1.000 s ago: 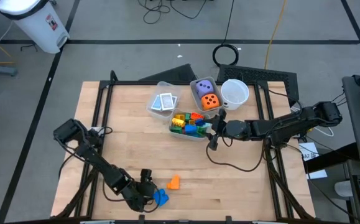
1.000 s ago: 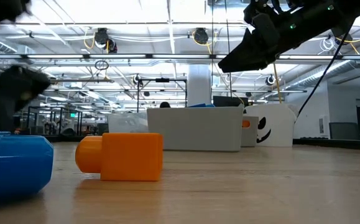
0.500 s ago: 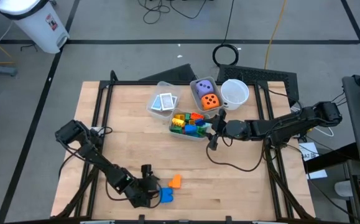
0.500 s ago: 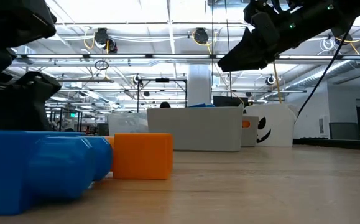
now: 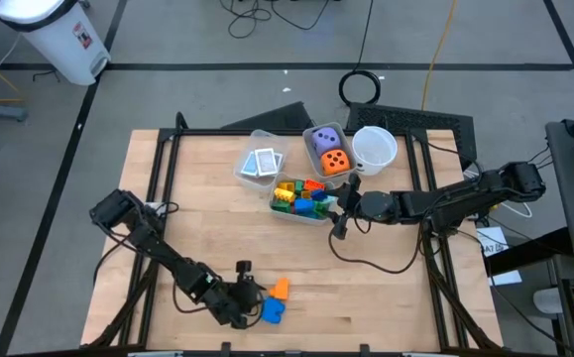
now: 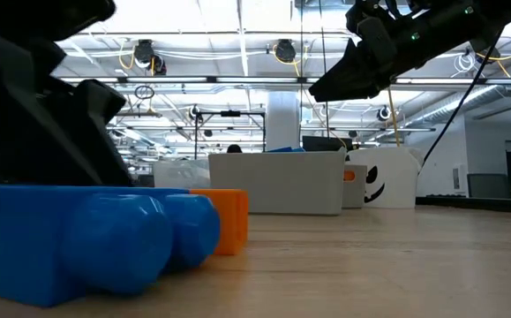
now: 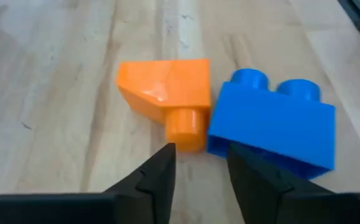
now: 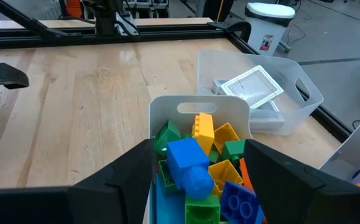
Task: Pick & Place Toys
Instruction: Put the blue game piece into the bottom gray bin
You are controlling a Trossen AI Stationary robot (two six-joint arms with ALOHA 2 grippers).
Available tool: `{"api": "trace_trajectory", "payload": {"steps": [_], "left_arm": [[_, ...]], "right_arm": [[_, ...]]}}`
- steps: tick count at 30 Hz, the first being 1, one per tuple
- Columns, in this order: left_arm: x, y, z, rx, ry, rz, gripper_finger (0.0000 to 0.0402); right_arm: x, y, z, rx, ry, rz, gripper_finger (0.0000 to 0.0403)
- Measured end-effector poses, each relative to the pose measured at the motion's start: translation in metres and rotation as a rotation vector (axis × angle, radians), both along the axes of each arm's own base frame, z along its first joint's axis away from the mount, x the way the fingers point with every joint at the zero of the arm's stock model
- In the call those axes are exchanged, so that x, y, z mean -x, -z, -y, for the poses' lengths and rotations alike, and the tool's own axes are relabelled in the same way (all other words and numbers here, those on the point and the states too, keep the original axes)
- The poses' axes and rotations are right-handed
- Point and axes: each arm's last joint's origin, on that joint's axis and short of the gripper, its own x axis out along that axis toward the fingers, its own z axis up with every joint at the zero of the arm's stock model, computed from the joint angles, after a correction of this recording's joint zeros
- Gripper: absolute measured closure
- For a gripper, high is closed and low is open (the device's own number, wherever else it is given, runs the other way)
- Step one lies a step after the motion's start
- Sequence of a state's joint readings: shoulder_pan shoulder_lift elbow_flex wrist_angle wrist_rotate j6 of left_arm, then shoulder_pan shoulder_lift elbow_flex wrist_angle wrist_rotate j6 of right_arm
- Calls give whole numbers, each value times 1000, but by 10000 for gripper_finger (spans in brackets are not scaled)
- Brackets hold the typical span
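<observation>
Since a second ago the left gripper has slid along the near edge of the wooden counter, pushing the blue two-stud plastic brick up against the orange plastic block with a single peg; the two were apart then and now touch. Seen from the left wrist, the fingers stand narrow and empty, their tips just short of the orange block's peg and the near corner of the blue brick, gripping neither. The gap looks too slim to span either toy, though the wrist view alone cannot settle how wide each is. A clean pick likely calls for opening wider first, then centring on one toy only, probably the orange block, so that one finger passes between the pair without nudging the blue brick off the counter's edge. Across the counter, the right gripper hangs part-open and empty beside the clear plastic bin of mixed coloured bricks, poised over it in its own wrist view. Other toys sit sorted beyond: white patterned cards in a clear tub, and a purple and an orange dotted die in a third bin.
</observation>
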State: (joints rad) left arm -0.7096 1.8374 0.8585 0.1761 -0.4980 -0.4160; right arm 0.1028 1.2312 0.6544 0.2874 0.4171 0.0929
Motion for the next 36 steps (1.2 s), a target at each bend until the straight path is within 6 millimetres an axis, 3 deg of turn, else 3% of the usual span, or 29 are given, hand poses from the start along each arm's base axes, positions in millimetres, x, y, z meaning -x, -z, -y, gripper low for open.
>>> {"api": "trace_trajectory", "payload": {"steps": [8,17,27,36], "left_arm": [[-11,0,-13,43,-14,-30,311],[-12,0,-13,16,78,-37,395],[-28,-6,-29,83,-37,34,339],[-46,-3,-60,77,-124,33,269]], "right_arm": [[0,0,0,0,0,0,177],[0,0,0,0,-1,0,177],[0,0,-1,-21,2,6,177],[0,0,-1,-21,1,6,177]]}}
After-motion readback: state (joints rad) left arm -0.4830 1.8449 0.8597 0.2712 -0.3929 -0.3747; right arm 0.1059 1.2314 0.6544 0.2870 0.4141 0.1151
